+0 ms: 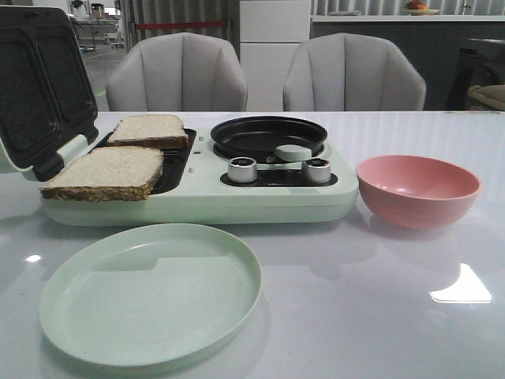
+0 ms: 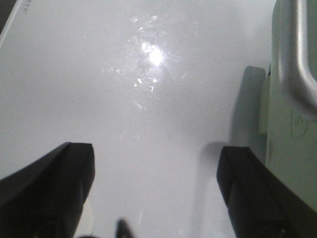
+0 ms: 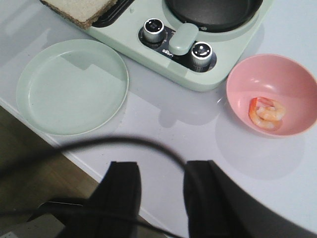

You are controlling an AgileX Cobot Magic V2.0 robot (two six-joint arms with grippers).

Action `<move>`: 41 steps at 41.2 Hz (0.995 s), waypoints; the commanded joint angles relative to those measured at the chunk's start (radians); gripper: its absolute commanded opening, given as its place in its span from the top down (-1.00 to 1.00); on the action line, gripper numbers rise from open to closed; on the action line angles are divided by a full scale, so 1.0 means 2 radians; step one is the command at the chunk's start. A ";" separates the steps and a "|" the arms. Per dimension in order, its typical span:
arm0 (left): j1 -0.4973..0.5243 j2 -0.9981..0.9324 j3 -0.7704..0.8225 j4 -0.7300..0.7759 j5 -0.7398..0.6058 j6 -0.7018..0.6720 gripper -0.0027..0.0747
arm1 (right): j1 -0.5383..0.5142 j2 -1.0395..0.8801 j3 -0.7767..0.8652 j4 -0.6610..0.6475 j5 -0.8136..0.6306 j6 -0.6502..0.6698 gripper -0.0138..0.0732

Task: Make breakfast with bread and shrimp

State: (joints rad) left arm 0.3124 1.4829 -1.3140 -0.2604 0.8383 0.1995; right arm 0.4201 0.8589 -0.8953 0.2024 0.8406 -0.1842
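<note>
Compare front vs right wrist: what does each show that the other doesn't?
Front only: the second bread slice at the back and the open lid. Right wrist only: the shrimp inside the pink bowl, hidden from the front by the bowl's wall, plus the right claw, open over the table edge. Both: the green plate, the near bread slice, the black pan, two knobs and the bowl.
</note>
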 commanded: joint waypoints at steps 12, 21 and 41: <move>-0.019 0.054 -0.080 -0.017 -0.028 0.014 -0.06 | 0.000 -0.001 -0.014 0.001 -0.034 0.000 -0.11; -0.039 0.085 -0.115 -0.018 -0.029 0.014 0.12 | 0.000 -0.001 -0.014 0.001 -0.034 0.000 -0.11; -0.088 0.122 -0.168 -0.022 -0.029 0.025 0.19 | 0.000 -0.001 -0.014 0.001 -0.034 0.000 -0.11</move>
State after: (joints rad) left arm 0.1657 1.7744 -1.6074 -0.2704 0.8236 0.2388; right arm 0.4201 0.8589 -0.8953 0.2024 0.8406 -0.1838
